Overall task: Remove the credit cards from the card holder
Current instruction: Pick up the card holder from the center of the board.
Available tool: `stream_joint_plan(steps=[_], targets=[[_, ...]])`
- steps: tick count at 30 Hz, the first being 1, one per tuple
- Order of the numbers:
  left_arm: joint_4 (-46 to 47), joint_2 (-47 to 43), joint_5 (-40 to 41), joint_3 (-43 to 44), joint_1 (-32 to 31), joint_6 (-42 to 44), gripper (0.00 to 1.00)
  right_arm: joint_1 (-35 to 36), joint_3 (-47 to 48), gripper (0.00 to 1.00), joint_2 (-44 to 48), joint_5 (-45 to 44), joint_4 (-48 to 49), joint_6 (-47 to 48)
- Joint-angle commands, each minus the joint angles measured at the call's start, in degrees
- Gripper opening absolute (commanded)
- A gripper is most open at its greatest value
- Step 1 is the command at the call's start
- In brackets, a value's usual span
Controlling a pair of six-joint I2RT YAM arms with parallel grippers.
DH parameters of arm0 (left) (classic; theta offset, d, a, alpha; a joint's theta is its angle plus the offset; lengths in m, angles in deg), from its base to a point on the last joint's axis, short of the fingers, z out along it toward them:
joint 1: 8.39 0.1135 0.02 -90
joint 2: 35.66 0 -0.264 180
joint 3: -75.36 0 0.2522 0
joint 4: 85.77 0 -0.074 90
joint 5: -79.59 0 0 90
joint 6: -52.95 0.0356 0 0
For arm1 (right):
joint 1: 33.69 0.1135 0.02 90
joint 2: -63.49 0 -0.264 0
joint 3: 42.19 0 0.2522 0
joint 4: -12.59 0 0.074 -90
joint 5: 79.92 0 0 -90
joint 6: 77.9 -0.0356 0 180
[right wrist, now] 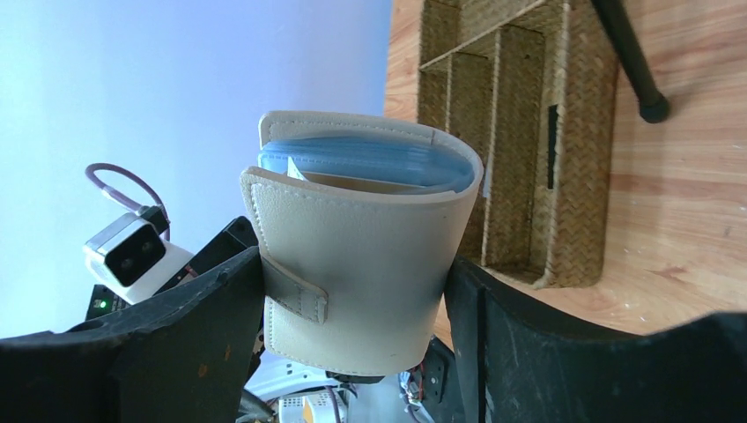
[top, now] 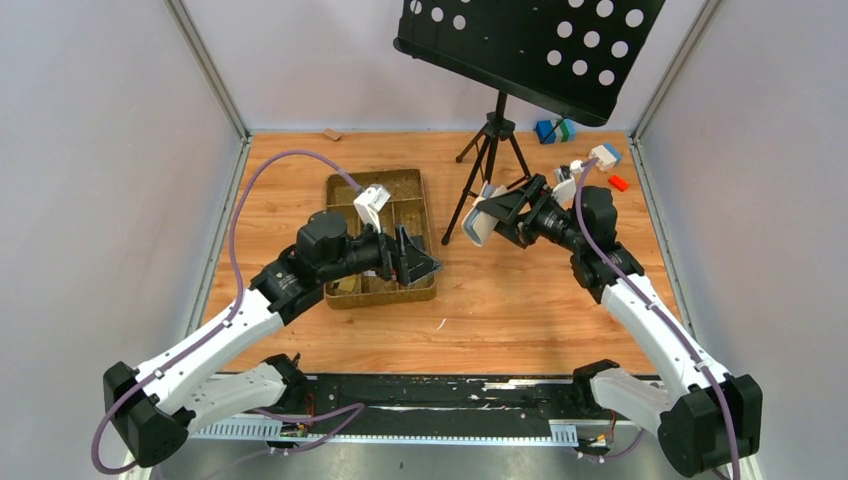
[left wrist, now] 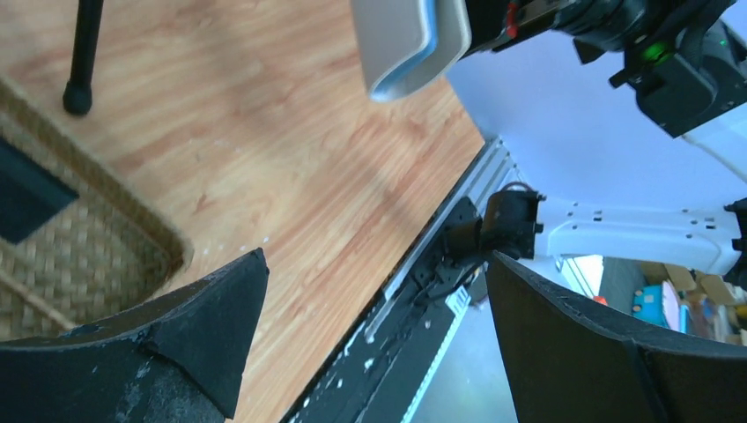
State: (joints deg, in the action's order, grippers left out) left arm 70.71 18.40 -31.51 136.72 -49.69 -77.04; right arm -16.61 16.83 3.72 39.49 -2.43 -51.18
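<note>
**Right fingers grip the card holder in the air; left fingers stand wide**

The two dark fingers (right wrist: 189, 344) of our right gripper (right wrist: 352, 291) press on the card holder (right wrist: 361, 247) from 9 and 3 o'clock in the right wrist view, grasping it across its cream sides. Its closure tab (right wrist: 295, 291) lies at 7 o'clock on the near face. The light blue leaves (right wrist: 361, 163) show along the edge at 12 o'clock. We cannot make out any credit card between them.

From above, the holder hangs clear of the wooden table (top: 520, 310). It is just beside the tripod (top: 490, 150) of the black music stand (top: 530, 40), which rises at 12 o'clock from it.

Our left gripper (left wrist: 377, 257) is released, its fingers (left wrist: 203, 326) spread wide with nothing between them. From above it hovers over the near right corner of the woven tray (top: 380, 298), at 8 o'clock from the holder and apart from it. In the left wrist view the holder appears at 12 o'clock, the tray rim at 9 o'clock. A dark flat shape (left wrist: 26, 198) lies in one tray compartment; we cannot tell what it is
</note>
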Motion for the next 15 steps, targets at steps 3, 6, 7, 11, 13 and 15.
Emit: stream_joint_plan(steps=[3, 6, 7, 11, 13, 15], targets=[[4.7, 4.2, 10.1, 8.0, -5.5, 3.3, 1.0, 3.7, 6.2, 0.73, 0.4, -0.3, 0.1, -1.0], [3.8, 7.5, 11.7, 11.5, -7.3, 4.9, 0.99, 5.6, 7.9, 0.73, -1.4, -1.1, -1.6, -0.3], [3.3, 8.4, 12.4, 12.5, -8.0, 5.7, 0.98, 6.3, 8.3, 0.73, -1.9, -1.1, -1.9, -0.3], [1.1, 11.5, 16.5, 15.6, -9.7, 7.1, 0.95, 8.9, 9.4, 0.75, -3.4, -2.3, -3.3, 0.0], [-1.2, 12.9, 19.0, 17.0, -10.0, 7.2, 0.9, 9.9, 9.7, 0.76, -3.7, -3.3, -4.3, 0.1], [-2.7, 13.7, 20.3, 18.0, -10.1, 7.9, 0.86, 10.4, 9.7, 0.77, -3.9, -3.8, -4.8, 0.1]])
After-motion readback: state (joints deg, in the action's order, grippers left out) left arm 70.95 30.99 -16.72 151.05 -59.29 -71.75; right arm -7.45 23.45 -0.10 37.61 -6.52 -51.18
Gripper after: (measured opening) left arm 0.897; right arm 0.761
